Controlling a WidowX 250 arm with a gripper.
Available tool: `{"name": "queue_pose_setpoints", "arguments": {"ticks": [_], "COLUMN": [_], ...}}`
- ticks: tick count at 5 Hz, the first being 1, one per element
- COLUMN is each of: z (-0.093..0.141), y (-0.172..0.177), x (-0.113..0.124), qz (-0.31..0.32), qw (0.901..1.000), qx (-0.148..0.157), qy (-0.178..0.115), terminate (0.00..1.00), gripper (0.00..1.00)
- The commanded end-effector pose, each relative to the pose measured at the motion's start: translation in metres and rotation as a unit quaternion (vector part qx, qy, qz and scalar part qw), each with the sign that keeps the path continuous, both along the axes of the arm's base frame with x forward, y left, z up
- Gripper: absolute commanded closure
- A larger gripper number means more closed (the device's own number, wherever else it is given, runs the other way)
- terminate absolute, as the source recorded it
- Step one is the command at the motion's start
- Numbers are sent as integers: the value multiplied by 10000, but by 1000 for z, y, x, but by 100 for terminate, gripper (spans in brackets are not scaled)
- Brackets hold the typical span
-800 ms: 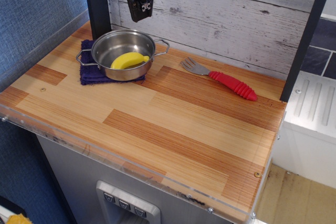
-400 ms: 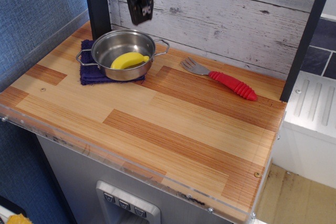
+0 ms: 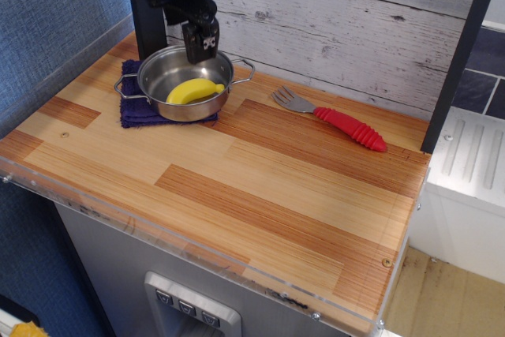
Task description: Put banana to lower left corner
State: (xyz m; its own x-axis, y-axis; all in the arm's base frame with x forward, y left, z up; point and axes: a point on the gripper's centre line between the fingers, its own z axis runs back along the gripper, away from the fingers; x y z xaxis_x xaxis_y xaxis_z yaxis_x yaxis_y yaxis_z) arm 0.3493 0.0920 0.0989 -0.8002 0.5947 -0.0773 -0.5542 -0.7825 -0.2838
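Nearest us we see the lower right corner of the striped wood countertop, edged in clear acrylic. Far beyond that corner sits a round steel pot on a dark blue cloth, with the small curved yellow plastic banana inside. Right of the pot lies a red-handled fork. Above the pot's far rim hangs the black gripper; we cannot tell its opening.

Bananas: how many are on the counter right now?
1. The banana lies inside the pot at the back left, below the gripper. None seems hidden.
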Motion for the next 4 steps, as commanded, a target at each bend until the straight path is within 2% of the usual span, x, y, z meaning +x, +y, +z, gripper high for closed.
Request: {"name": "queue_pose_setpoints", "arguments": {"ticks": [1,4], "z": [-10,-43], "y": [3,7], "x": [13,14], "qz": [133,362], "qw": [9999,9981], "qx": [55,86], "qy": [55,487], "terminate": [0,0], "gripper": [0,0]}}
